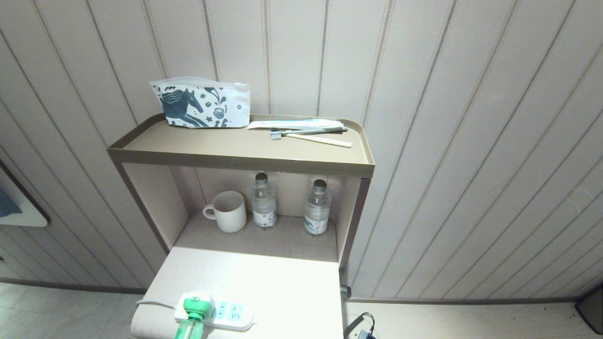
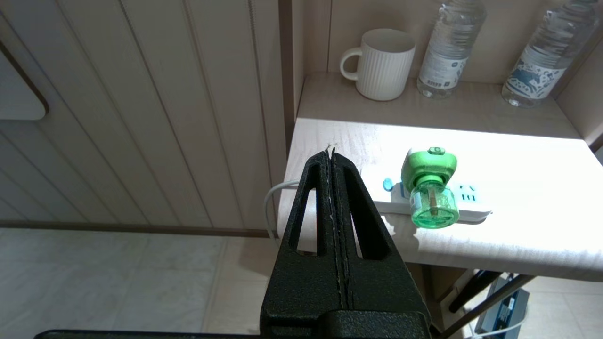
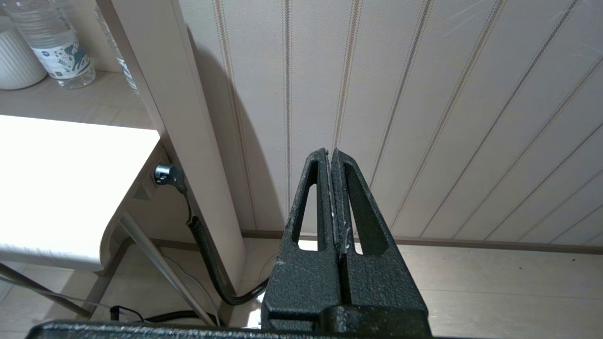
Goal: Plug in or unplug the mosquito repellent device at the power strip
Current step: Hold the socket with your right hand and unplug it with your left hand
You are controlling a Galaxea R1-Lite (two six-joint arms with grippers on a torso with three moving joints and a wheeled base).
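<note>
The mosquito repellent device (image 1: 193,315) (image 2: 429,186), green-collared with a translucent green bottle, sits plugged into the white power strip (image 1: 231,314) (image 2: 471,205) near the front edge of the pale table. In the left wrist view my left gripper (image 2: 331,151) is shut and empty, hanging in the air short of the table's front left corner, left of the device and apart from it. My right gripper (image 3: 329,152) is shut and empty too, off the table's right side and facing the panelled wall. Neither arm shows in the head view.
A white mug (image 1: 228,211) and two clear water bottles (image 1: 264,201) (image 1: 317,208) stand in the shelf niche behind the table (image 1: 282,282). A printed pouch (image 1: 200,103) and toothbrushes (image 1: 311,133) lie on the top shelf. Black cable (image 3: 207,254) runs down beside the table's right side.
</note>
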